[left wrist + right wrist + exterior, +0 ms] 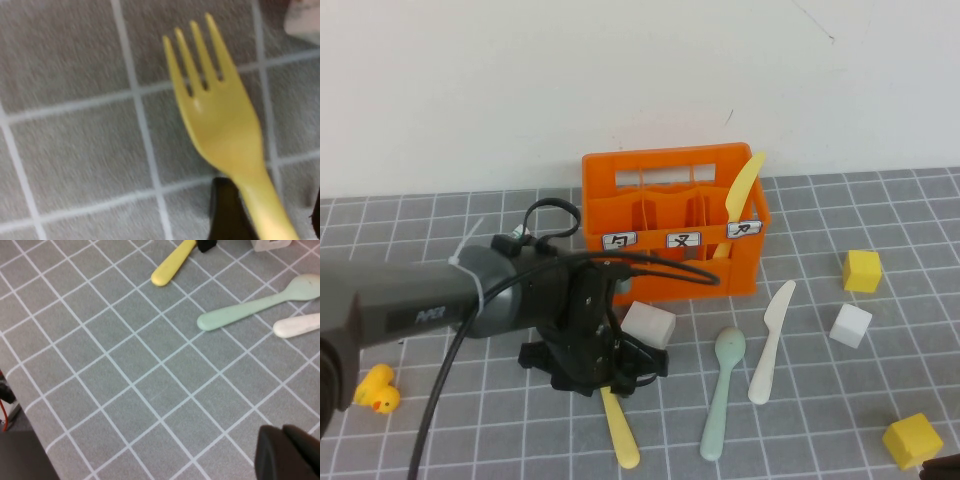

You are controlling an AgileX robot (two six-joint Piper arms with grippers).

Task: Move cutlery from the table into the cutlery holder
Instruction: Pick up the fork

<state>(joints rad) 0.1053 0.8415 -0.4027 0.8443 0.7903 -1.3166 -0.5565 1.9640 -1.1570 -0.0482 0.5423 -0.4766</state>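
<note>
item: pale yellow fork (pixel 220 125), flat on the table (pixel 440 420), in front of the cutlery holder (pixel 670 235). we see the left gripper (pixel 605 375) low over its neck, jaws apart either side of the handle, not yet clamped. step in hand: we judge it the pick of the fork. next move, as we read it: pinch, lift, carry back to the holder (a pale yellow knife (pixel 742 190) already stands in its right compartment). mint-green spoon (pixel 723 390) and cream-white knife (pixel 770 340) lie before the holder. right gripper (pixel 287 452): clenched, empty, parked nearer us than the spoon.
</note>
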